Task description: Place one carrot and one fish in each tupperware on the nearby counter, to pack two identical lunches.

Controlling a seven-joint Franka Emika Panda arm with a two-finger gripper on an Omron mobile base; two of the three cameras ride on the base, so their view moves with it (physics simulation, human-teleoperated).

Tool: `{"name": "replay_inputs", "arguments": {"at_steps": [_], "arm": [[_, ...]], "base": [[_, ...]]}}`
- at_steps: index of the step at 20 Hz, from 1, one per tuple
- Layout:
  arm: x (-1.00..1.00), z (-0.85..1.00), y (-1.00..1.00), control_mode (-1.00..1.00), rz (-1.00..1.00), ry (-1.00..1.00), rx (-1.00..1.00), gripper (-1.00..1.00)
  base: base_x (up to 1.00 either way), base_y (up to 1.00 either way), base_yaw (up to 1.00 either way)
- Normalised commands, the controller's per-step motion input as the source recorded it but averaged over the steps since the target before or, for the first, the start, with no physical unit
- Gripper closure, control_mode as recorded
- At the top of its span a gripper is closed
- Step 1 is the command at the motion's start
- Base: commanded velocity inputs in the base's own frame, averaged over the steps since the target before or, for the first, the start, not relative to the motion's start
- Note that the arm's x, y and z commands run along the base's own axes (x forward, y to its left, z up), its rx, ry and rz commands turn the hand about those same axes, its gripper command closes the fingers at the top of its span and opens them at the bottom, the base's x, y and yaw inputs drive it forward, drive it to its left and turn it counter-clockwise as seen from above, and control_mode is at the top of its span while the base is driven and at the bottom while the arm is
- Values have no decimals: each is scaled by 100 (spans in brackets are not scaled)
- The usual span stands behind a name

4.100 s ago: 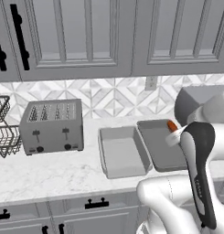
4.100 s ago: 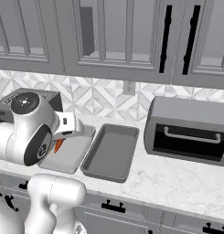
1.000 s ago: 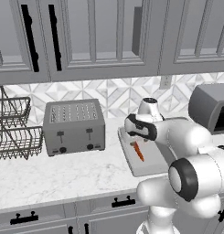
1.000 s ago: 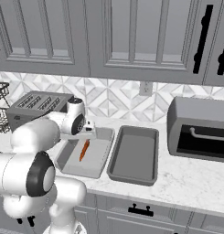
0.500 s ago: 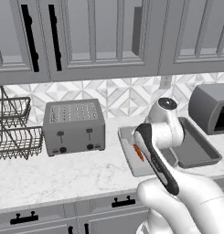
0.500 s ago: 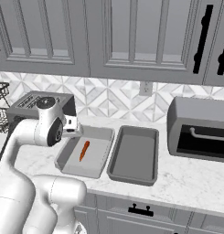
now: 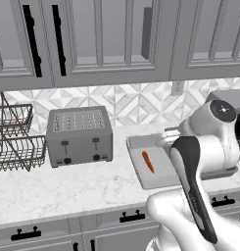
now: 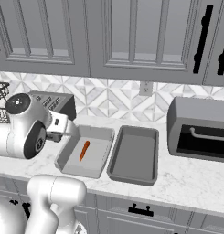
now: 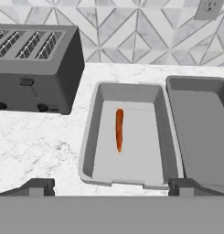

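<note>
Two grey tupperware trays stand side by side on the marble counter (image 8: 191, 180). An orange carrot (image 9: 119, 130) (image 8: 84, 151) (image 7: 148, 162) lies lengthwise and alone on the floor of the left tupperware (image 9: 88, 137) (image 8: 93, 130) (image 7: 141, 142). The right tupperware (image 9: 200, 132) (image 8: 134, 155) holds nothing. My gripper (image 9: 111, 186) is open with nothing between its fingers. It hovers back from the left tray's near rim and looks down over both trays. No fish is in view.
A boxy grey four-slot toaster (image 7: 80, 135) (image 9: 35, 68) stands just left of the trays. Wire racks (image 7: 13, 137) sit at the counter's far left. A dark-fronted grey oven box (image 8: 200, 130) stands right of the trays. Wall cabinets hang overhead.
The carrot I carried earlier now lies in the left tray. Over the last second my hand has drawn back from above that tray toward the counter's front, jaws open.
</note>
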Motion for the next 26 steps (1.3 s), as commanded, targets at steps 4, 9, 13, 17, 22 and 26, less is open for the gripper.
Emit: {"name": "replay_inputs", "arguments": {"at_steps": [4, 9, 13, 17, 22, 26], "arm": [[-98, -1, -15, -100, -5, -18, 5, -100], [-25, -25, 0, -100, 0, -3, -3, -100], [0, 0, 0, -100, 0, 0, 0, -100], [-12, 0, 0, -100, 0, 0, 0, -100], [0, 0, 0, 100, 0, 0, 0, -100], [0, 0, 0, 100, 0, 0, 0, -100]], "base": [[0, 0, 0], [0, 0, 0], [0, 0, 0], [0, 0, 0], [-46, 5, 35], [-75, -36, 63]]}}
